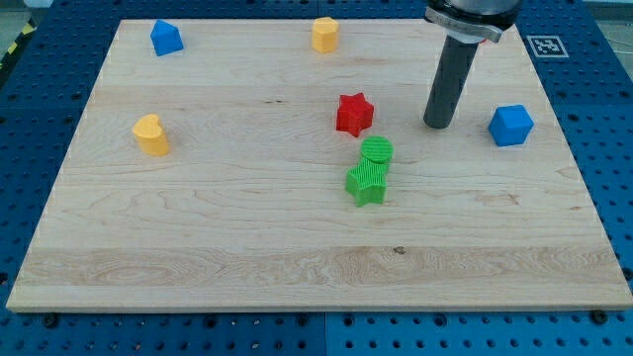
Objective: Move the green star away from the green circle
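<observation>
The green star (367,183) lies just right of the board's middle. The green circle (376,151) sits right above it, touching it. My tip (437,125) rests on the board to the upper right of the green circle, a block's width or so away, and touches no block. The red star (353,114) is to the tip's left, just above the green circle.
A blue cube (510,125) sits right of the tip near the board's right edge. A yellow heart (151,134) is at the left. A blue block (166,38) and a yellow block (324,34) are near the top edge of the wooden board (198,247).
</observation>
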`<state>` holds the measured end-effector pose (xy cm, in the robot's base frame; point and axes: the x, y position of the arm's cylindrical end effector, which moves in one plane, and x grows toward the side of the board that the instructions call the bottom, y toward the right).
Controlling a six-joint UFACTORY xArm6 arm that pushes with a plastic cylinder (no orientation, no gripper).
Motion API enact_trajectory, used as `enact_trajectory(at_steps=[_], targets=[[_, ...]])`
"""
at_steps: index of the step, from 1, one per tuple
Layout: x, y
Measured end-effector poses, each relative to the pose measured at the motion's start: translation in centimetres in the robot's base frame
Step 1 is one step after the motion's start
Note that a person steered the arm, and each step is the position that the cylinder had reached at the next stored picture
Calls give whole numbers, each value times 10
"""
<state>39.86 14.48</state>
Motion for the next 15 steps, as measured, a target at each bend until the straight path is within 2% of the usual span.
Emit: enact_trajectory(at_steps=[5,7,12,15], targets=[[51,4],[51,4],[82,2],[87,-55]])
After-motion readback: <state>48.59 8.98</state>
